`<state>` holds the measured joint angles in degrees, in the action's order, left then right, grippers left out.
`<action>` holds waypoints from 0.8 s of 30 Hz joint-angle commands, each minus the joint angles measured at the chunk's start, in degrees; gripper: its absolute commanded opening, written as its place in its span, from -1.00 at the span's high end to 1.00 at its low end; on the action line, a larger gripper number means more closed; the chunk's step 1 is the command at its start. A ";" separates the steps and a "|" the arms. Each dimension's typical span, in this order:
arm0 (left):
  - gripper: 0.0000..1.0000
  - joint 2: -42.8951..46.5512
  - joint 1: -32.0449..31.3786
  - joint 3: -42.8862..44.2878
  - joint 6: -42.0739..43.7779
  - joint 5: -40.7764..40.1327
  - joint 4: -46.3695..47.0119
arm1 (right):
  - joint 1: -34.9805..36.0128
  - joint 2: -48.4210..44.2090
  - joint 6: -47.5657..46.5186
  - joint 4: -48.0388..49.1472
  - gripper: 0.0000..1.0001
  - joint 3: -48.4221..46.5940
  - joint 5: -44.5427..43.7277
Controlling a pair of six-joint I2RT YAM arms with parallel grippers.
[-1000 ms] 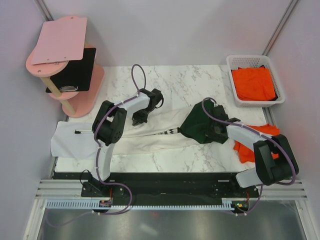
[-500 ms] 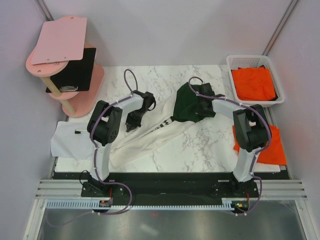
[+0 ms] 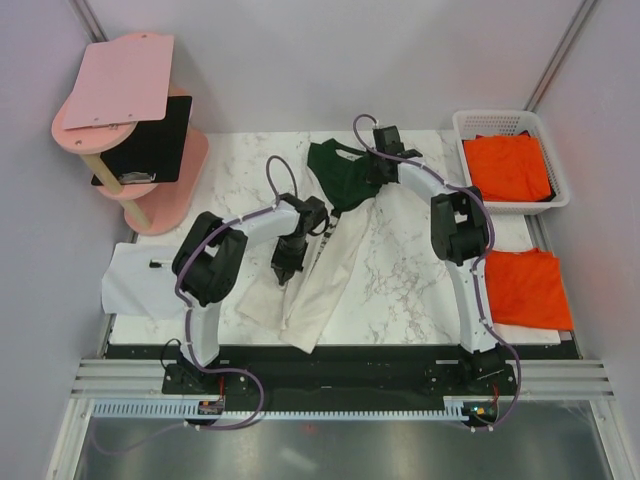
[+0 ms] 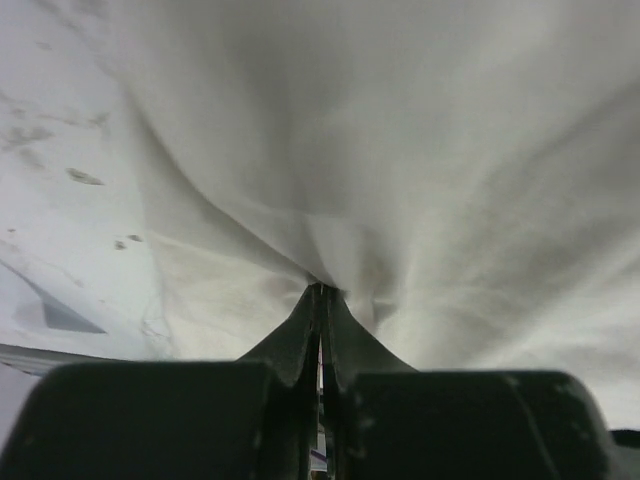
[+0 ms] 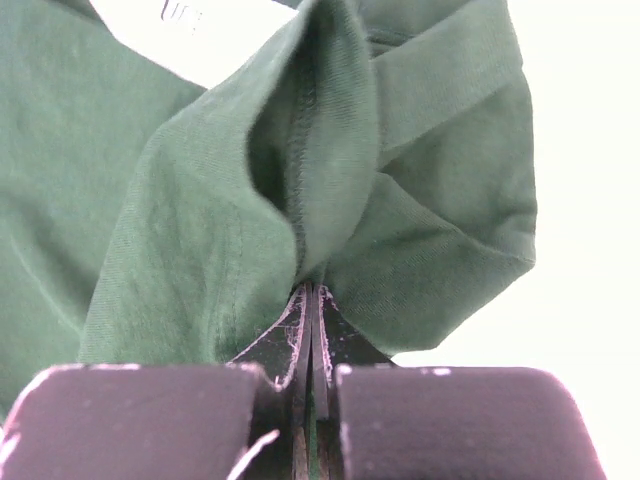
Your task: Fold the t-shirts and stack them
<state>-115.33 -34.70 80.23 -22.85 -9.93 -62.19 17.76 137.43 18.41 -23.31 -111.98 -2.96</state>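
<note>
Top view: the cream t-shirt [image 3: 335,272] lies stretched diagonally across the marble bench [image 3: 400,290], its green end at far centre. 1 orange t-shirt [image 3: 525,290] lies flat at the right, and a second orange t-shirt [image 3: 508,168] fills the basket [image 3: 460,125].

Left wrist: the left end effector [image 4: 320,300] is clamped tight on cream cloth.

Right wrist: the right end effector [image 5: 310,295] pinches a green fold.

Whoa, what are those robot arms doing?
Two robot arms hold one t-shirt stretched across the table. The left gripper pinches its cream-white body. The right gripper pinches the dark green end, towards the far edge. It is not folded yet. One orange shirt lies flat on the right, and more orange cloth sits in the white basket.
</note>
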 commanded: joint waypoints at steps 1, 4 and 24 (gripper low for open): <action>0.96 2.39 -4.05 2.12 -0.26 7.90 1.02 | 0.26 7.58 -2.33 -2.79 1.00 -9.81 5.16; 0.96 1.51 -6.51 2.92 -0.18 11.93 2.25 | 0.17 12.06 -2.94 -2.79 1.00 -16.41 6.21; 0.96 17.68 -7.40 3.54 -3.78 -0.79 1.99 | 0.61 -30.88 -3.30 8.37 1.00 23.09 5.85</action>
<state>-102.19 -42.94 83.05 -24.60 -6.39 -59.68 17.85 117.54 12.56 -19.11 -95.72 -0.45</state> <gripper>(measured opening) 0.025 0.007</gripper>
